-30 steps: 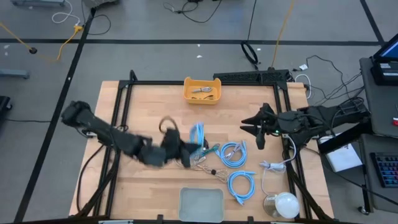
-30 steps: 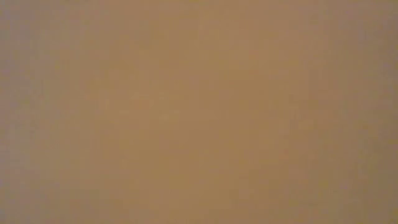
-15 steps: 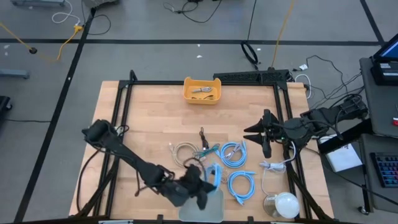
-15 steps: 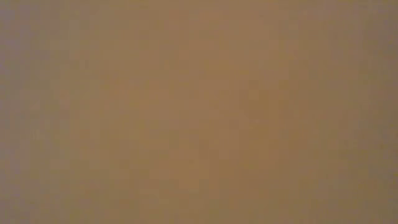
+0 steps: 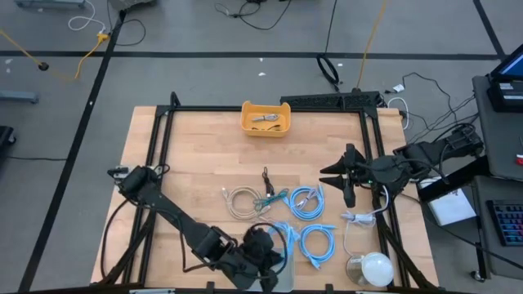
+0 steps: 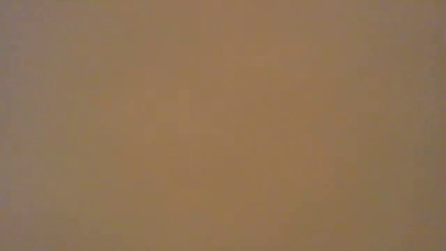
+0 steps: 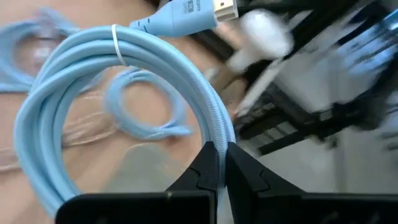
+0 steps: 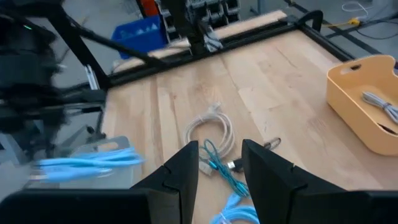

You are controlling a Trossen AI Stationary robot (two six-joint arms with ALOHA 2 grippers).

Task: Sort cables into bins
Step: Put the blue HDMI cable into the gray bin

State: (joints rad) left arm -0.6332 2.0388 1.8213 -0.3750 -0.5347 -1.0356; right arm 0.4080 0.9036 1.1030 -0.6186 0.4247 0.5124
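Note:
My left gripper [image 5: 272, 247] is at the table's near edge, shut on a coiled light-blue cable [image 7: 124, 81], right over the pale grey bin [image 5: 288, 275], which it mostly hides. Two more light-blue coils [image 5: 308, 202] [image 5: 317, 242], a beige coil [image 5: 239, 202] and short teal and black cables [image 5: 268, 194] lie flat on the wood. The orange-yellow bin [image 5: 265, 118] at the far side holds a grey cable. My right gripper [image 5: 346, 175] hovers open at the right. The low view shows only a blank brown blur. My left gripper pinches the coil's bundled strands [image 7: 219, 134] between its two fingers, which lie across the strands. The coil is tied with a white band [image 7: 115, 43] and stands out beyond the fingertips. It is lifted clear of the table, its plug end [image 7: 186, 12] on the far side of the loop.
A loose white cord with a plug [image 5: 359, 216] and a round white dome [image 5: 374, 268] sit at the near right. Black frame rails [image 5: 159, 147] run along the table's left, far and right sides. Bare wood lies at the far left.
My left gripper has carried the light-blue coil from the middle of the table toward the near edge and slightly right, sinking a little and rolling, and now stands over the grey bin. The coil has stayed lifted in its hold. The beige and teal cables, hidden before, now show.

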